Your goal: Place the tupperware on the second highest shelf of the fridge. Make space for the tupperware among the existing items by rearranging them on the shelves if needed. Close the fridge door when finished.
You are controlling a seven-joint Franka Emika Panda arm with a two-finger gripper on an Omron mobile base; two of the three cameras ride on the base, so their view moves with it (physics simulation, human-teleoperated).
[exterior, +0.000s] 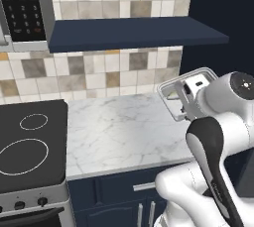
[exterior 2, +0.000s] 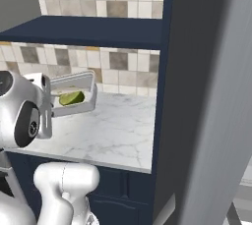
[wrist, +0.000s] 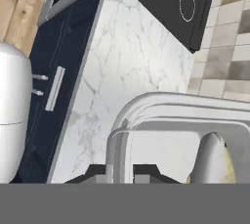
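The tupperware [exterior 2: 84, 102], a shallow clear-whitish box with yellow-green food [exterior 2: 71, 98] inside, hangs tilted above the marble counter [exterior 2: 113, 130]. My gripper [wrist: 119, 171] is shut on its rim, one finger on each side of the wall. The box [exterior: 174, 90] sits just ahead of my white hand in the left base view, and its rim [wrist: 161, 103] and food [wrist: 212, 162] loom close in the hand view. A tall grey face of the fridge [exterior 2: 216, 101] rises at the right. The second highest shelf, the other shelves and the existing items are out of view.
A black cooktop [exterior: 30, 146] lies left of the counter, with a microwave [exterior: 22, 8] above it. A dark blue wall shelf [exterior: 134, 30] overhangs the counter. A navy upright panel [exterior 2: 162, 71] stands between counter and fridge. Navy cabinet fronts [wrist: 58, 71] run below.
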